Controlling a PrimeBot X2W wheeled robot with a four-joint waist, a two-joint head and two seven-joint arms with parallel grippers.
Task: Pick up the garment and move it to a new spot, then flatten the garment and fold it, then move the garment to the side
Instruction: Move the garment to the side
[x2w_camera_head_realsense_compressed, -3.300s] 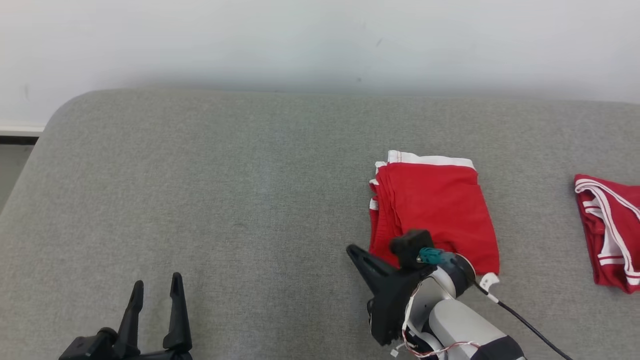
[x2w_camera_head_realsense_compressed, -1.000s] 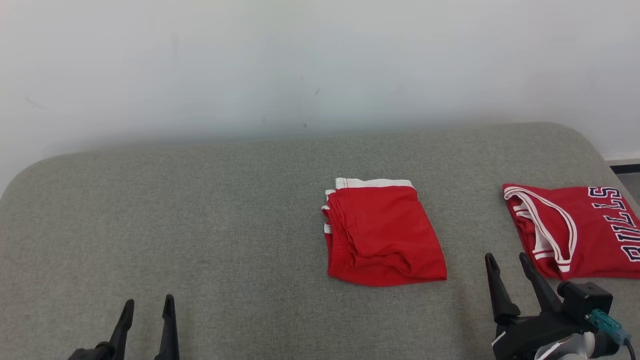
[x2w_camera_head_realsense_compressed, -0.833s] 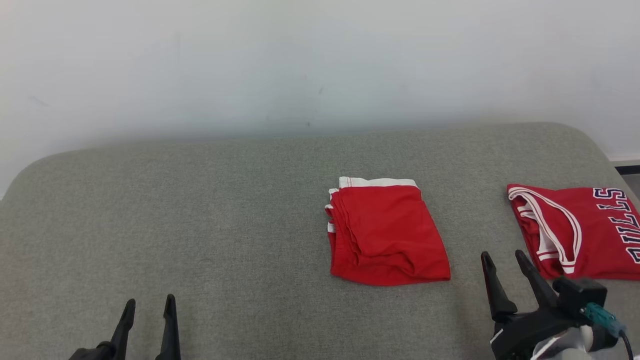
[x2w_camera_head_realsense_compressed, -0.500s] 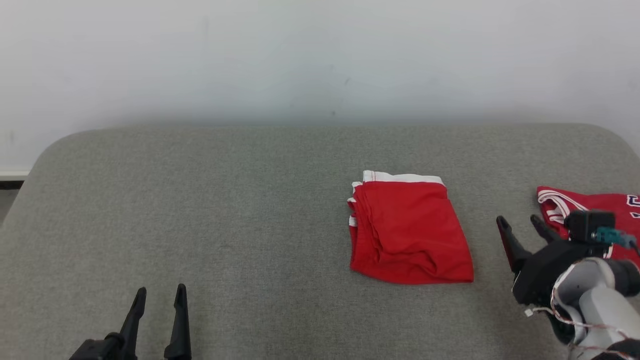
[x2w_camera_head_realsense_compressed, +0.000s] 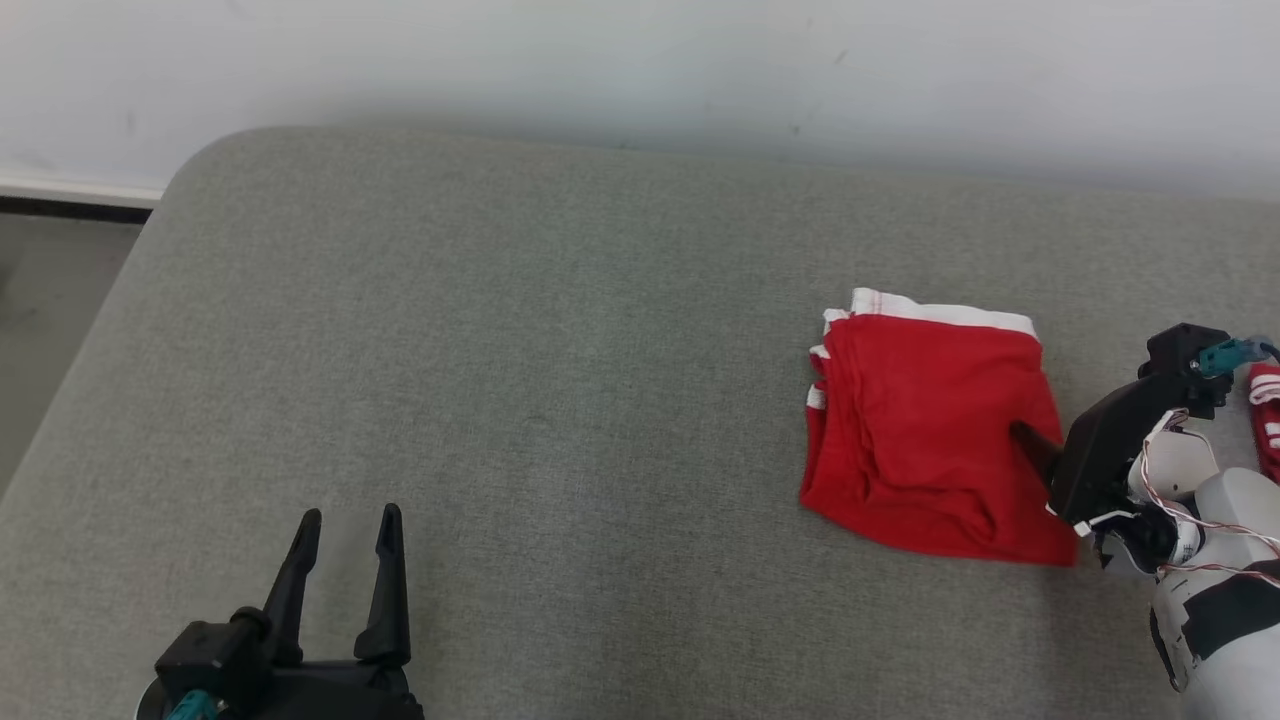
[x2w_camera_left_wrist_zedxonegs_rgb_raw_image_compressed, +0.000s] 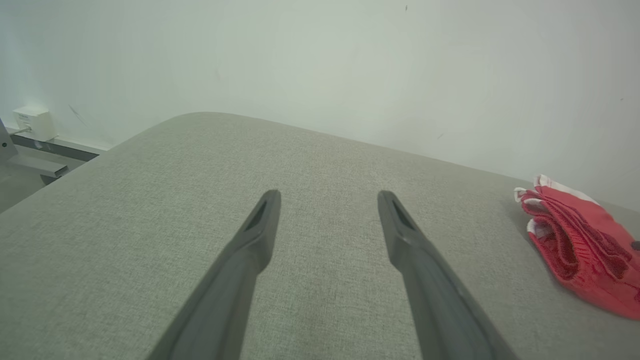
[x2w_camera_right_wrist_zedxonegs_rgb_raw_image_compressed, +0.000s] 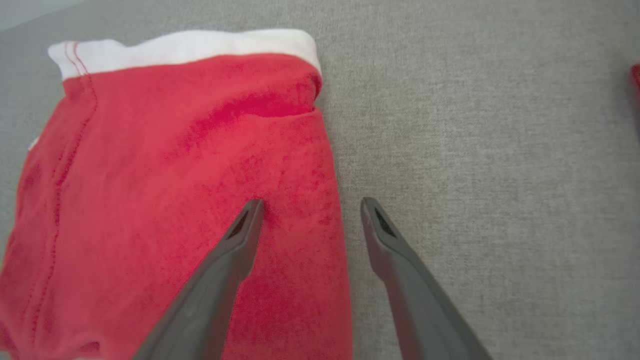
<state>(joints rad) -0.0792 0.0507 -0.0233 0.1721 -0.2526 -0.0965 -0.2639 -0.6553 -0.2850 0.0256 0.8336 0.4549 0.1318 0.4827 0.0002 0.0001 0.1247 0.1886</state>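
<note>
Grey upholstered cushion (x2w_camera_head_realsense_compressed: 560, 400) takes up most of the head view, with a pale wall (x2w_camera_head_realsense_compressed: 600, 60) behind it and floor (x2w_camera_head_realsense_compressed: 50, 300) past its rounded corner. The left gripper (x2w_camera_head_realsense_compressed: 350, 513) sits low, its fingers apart and nothing between them, with broad bare cushion ahead of it and to its right. The right gripper (x2w_camera_head_realsense_compressed: 1040, 455) is also spread. One dark fingertip lies over the near side edge of the folded red garment (x2w_camera_head_realsense_compressed: 930, 420) just ahead of it. A second red garment (x2w_camera_head_realsense_compressed: 1265, 420) peeks in just outboard of that wrist.

From the left wrist, the folded garment lies well off to the right of the open fingers, its stacked folds facing them.

From the right wrist, one finger lies over red cloth and the other over bare cushion, so the folded side edge runs between them; contact cannot be told. A white band (x2w_camera_right_wrist_zedxonegs_rgb_raw_image_compressed: 190, 42) ends the garment beyond the fingertips.

The cloth looks light, soft and limp. Pinching only the top layer would likely let the stack slide open, so this side edge, taken through all layers, seems the place to hold. Sideways room is tight on the side of the second garment.
</note>
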